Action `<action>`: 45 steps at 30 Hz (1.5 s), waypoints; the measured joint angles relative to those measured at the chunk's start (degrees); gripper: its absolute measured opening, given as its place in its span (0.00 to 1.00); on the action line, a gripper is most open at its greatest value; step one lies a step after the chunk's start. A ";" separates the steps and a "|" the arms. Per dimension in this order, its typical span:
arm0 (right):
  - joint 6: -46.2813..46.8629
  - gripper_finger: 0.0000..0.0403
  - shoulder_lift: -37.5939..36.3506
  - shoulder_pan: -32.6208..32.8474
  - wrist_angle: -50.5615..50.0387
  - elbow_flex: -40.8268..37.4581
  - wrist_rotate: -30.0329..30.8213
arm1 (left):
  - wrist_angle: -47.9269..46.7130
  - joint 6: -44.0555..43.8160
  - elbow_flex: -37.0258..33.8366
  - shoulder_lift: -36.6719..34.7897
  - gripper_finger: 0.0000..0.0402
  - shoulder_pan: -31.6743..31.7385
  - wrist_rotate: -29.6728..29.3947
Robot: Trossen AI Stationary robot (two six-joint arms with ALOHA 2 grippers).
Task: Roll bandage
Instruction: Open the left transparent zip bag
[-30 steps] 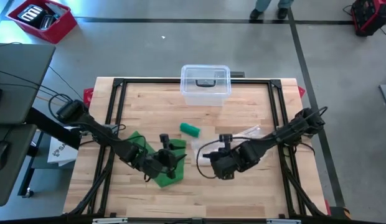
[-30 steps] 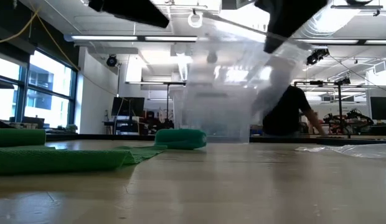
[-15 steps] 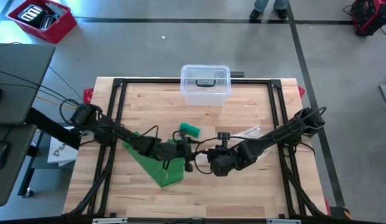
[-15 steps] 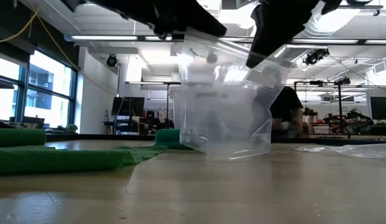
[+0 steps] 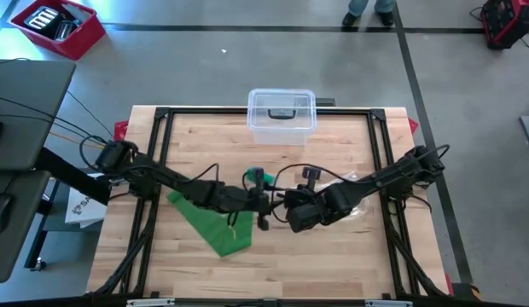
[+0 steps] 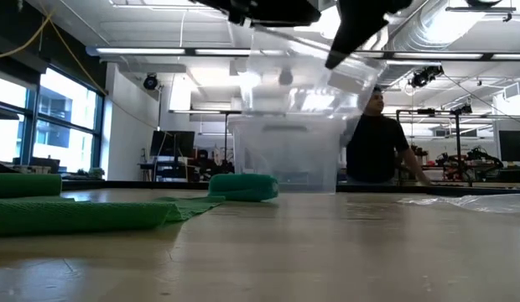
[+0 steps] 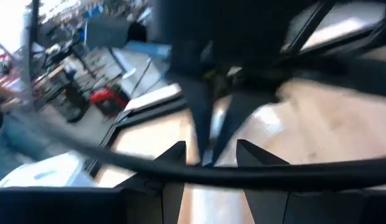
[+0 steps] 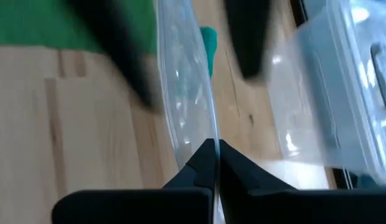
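A clear plastic bag (image 6: 298, 92) hangs over the middle of the table, with my right gripper (image 5: 292, 210) shut on it. My left gripper (image 5: 266, 205) is open just left of it. In the right wrist view its two dark fingers (image 8: 124, 59) stand on either side of the bag's upper edge (image 8: 180, 81). A rolled green bandage (image 5: 260, 176) lies on the wood just beyond both grippers. A flat strip of green bandage (image 5: 215, 223) lies spread on the table at the near left. My right gripper pinches the clear bag's top edge (image 8: 208, 134) between its two shut fingers, slanting down from the table's right. The bag hangs below the fingers, clear of the table. Whether my left gripper's fingers touch the bag, I cannot tell.
A clear lidded container (image 5: 281, 115) stands at the table's far edge. A crumpled clear wrapper (image 5: 350, 182) lies on the wood right of the grippers. A person (image 6: 377, 147) stands in the room beyond the table. Bare wood lies along the near edge and right side.
My left gripper has left the flat green strip and gone toward the table's right, up to the bag and my right gripper. The bag's lower end, which touched the table half a second ago, now hangs clear of it.
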 joint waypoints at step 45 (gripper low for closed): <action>-13.11 0.01 2.29 0.30 5.43 2.32 -7.08 | -26.22 -15.00 3.92 0.22 0.01 4.09 15.22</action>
